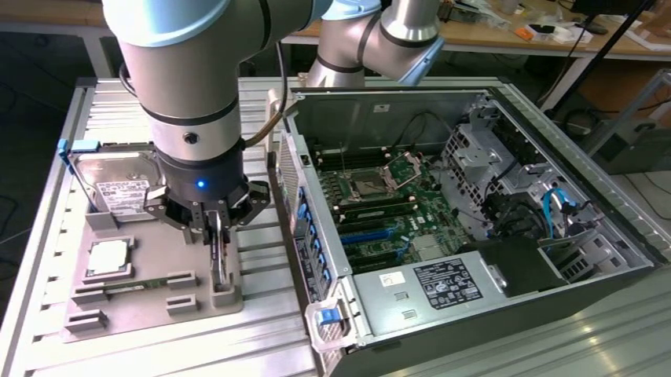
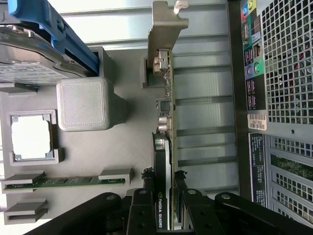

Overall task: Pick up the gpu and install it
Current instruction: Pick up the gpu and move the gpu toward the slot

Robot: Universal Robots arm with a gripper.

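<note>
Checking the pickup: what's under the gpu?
The gpu stands on edge on the gray parts tray, its end in a slotted block. Its bottom edge is hidden there. The gripper grips its top.

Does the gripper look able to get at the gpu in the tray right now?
Likely yes: the gripper is closed on the gpu standing on edge in the grey tray; nothing blocks it.

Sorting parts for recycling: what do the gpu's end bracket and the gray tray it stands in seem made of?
The bracket of the gpu looks like bare sheet metal: dull silver, thin, bent at its tip. The gray tray looks like matte plastic, probably 3D-printed: fine layer lines show on its raised block.
</note>
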